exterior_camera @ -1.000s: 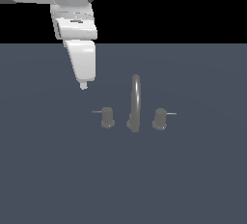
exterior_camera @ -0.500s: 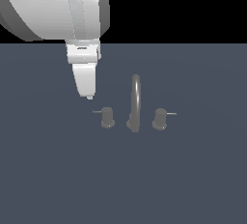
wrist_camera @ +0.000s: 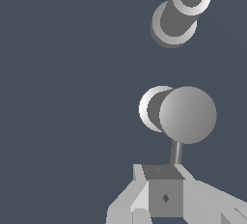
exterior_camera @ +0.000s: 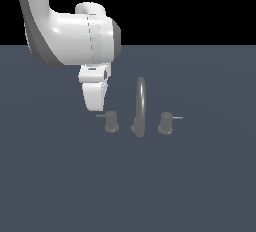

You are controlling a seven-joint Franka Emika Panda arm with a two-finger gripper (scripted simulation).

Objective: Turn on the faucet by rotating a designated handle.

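Hovering over the left-hand knob of a small grey tap.

Exterior view: the gripper [exterior_camera: 96, 107] hangs just above the thin rod of the handle [exterior_camera: 111, 121], at the exterior view's left of the faucet [exterior_camera: 139, 107] and its arched spout; whether its fingers are apart I cannot tell. Wrist view: the handle [wrist_camera: 185, 115] shows a smooth round metal cap, the rod running under the gripper [wrist_camera: 164, 194]. It looks rigid and slick; pushing the rod seems the surest hold.
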